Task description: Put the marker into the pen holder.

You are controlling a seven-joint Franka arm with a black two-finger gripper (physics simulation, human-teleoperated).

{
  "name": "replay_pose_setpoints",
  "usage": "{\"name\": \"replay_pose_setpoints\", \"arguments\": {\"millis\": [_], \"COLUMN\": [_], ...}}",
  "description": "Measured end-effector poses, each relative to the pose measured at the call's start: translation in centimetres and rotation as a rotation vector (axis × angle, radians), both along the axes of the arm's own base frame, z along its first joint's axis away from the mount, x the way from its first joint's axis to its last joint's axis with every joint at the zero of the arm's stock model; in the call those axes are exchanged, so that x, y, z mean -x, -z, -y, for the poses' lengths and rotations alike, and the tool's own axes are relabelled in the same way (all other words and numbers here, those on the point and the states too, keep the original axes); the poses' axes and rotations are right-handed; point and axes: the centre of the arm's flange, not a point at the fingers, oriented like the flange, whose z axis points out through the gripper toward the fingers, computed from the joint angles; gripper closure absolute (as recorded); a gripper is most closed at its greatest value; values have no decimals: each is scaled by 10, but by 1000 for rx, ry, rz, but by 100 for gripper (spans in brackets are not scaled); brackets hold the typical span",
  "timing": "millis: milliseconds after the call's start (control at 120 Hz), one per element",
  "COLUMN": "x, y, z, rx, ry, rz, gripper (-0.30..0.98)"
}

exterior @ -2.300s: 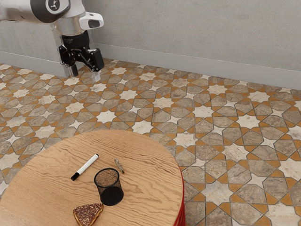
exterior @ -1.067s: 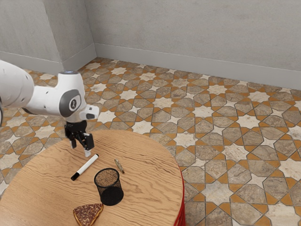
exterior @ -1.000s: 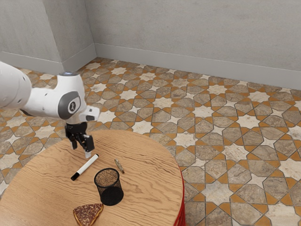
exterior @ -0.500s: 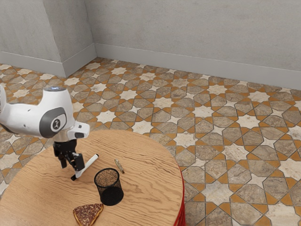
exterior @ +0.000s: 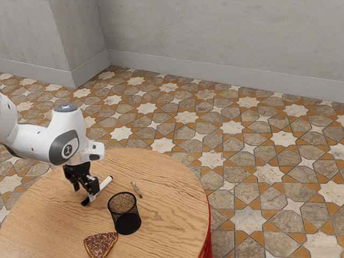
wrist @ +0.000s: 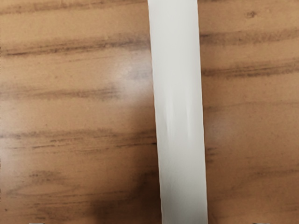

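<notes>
Your marker (exterior: 107, 183) lies on the round wooden table (exterior: 166, 177), outside the pen holder, its black-capped end nearest your gripper (exterior: 84, 194), which is low over it with its fingers parted on either side, open and not gripping it. Out toward the exterior view's right of the marker you have the black mesh pen holder (exterior: 125, 214), upright and apart from it, with a small, thin brownish object (exterior: 136, 189) just beside the holder's rim and a dark-topped wedge of food (exterior: 100, 244) near its base.

Glossy plastic marker (wrist: 180, 112), grained wood tabletop (exterior: 166, 183)
</notes>
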Motion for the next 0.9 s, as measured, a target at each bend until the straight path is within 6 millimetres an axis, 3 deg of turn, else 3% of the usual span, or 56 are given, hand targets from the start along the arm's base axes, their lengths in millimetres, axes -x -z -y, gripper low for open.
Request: {"name": "replay_pose_setpoints", "arguments": {"millis": [458,900], "x": [-5,-5], "y": [6,7], "z": [12,11], "rx": [-9,-14], "ry": [-11,-31], "rz": [31,35], "gripper": [30,72]}}
